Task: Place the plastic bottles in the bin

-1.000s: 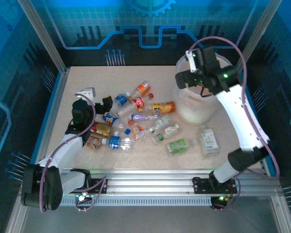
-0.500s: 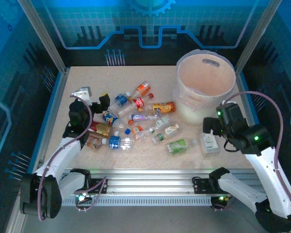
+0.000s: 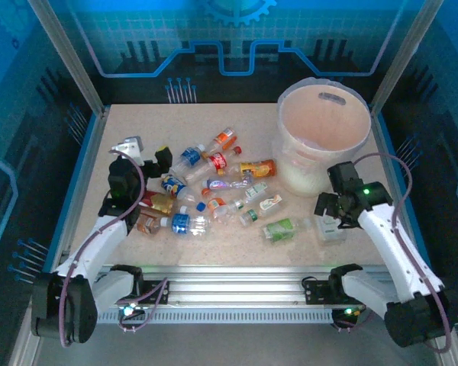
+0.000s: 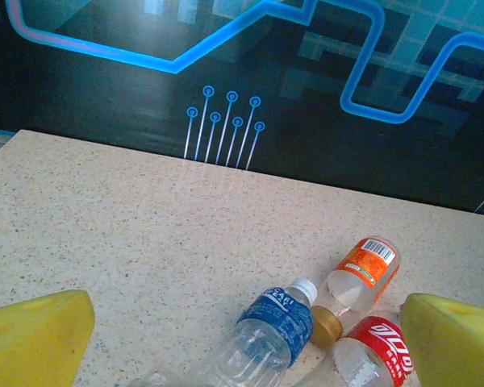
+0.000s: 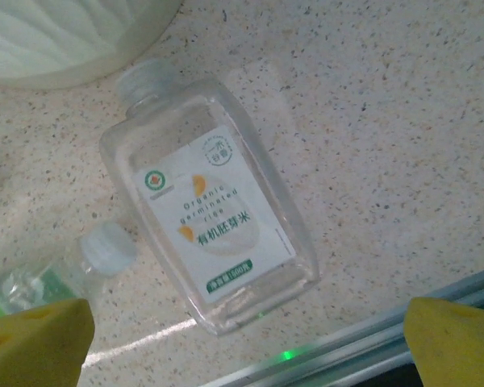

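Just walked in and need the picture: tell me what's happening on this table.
Two robot arms are clearing small plastic bottles into the large whitish round plastic bin. The right gripper hangs open over a flat, clear, white-labelled bottle lying beside the bin's base. The left gripper, also open, faces the back wall. Neither holds anything.

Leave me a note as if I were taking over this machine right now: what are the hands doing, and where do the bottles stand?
Left gripper: open, empty, over the left edge of the pile of bottles.
Right gripper: open, empty, above a flat clear bottle lying beside the bin.
Done: I cannot tell what the bin holds.
To do: about a dozen lie on the table; the flat one is probably next.
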`<state>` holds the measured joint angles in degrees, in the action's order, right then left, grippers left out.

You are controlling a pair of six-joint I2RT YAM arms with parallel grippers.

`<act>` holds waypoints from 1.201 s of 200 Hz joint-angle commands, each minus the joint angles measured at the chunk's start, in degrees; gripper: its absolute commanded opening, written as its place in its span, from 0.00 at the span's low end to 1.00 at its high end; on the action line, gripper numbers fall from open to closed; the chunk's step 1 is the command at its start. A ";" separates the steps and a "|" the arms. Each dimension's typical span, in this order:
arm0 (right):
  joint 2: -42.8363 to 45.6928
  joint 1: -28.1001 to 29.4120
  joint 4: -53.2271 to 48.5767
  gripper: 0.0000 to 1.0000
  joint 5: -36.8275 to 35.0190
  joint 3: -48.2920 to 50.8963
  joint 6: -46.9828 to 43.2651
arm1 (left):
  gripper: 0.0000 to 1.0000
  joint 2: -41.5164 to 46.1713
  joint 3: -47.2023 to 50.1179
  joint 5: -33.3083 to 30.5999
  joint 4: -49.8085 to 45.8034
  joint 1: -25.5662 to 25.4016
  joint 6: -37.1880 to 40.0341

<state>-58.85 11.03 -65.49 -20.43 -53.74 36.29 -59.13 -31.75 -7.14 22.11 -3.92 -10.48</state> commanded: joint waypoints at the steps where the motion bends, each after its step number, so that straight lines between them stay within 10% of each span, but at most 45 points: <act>1: -1.82 -1.63 4.43 1.00 3.18 2.98 1.28 | 0.99 0.07 -1.39 -1.46 0.22 -0.38 -0.34; 240: -9.03 -10.93 21.40 1.00 5.83 13.93 0.72 | 0.99 -1.64 -1.42 -0.91 1.30 -0.33 -0.85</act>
<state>-68.03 2.81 -45.67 -15.05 -41.19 35.64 -60.42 -31.75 -7.75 22.31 -3.92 -10.63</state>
